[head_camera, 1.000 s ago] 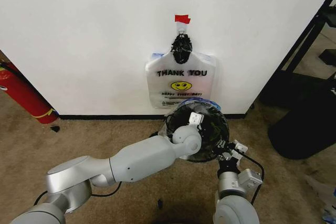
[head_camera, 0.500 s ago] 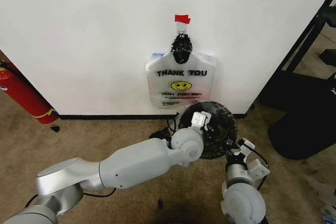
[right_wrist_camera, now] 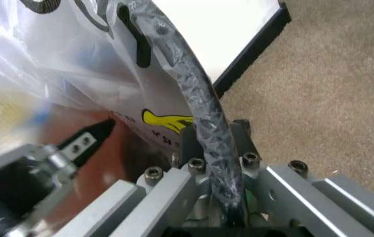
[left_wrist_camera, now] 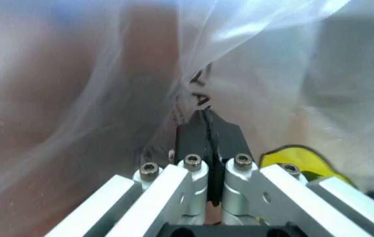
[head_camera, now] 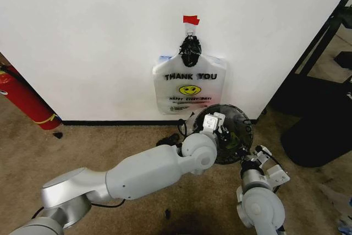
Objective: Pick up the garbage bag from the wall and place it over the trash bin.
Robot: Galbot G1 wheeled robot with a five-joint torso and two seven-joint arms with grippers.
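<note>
Trash bin point(head_camera: 234, 136) shifted right, seemingly.

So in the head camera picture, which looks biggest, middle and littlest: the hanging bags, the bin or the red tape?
1. Bundle of bags on the wall, largest.
2. Trash bin, somewhat smaller, though the left gripper hides part of it.
3. Red tape, smallest by far.

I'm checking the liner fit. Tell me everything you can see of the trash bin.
The trash bin is a small, round, black mesh wastebasket standing upright on brown carpet beside the black baseboard, below the hanging bag bundle. Translucent white garbage bag plastic lies against its rim and inside. The right claw is clamped on bag film at the mesh rim; the left claw, shut on bag film, is over its opening.
</note>
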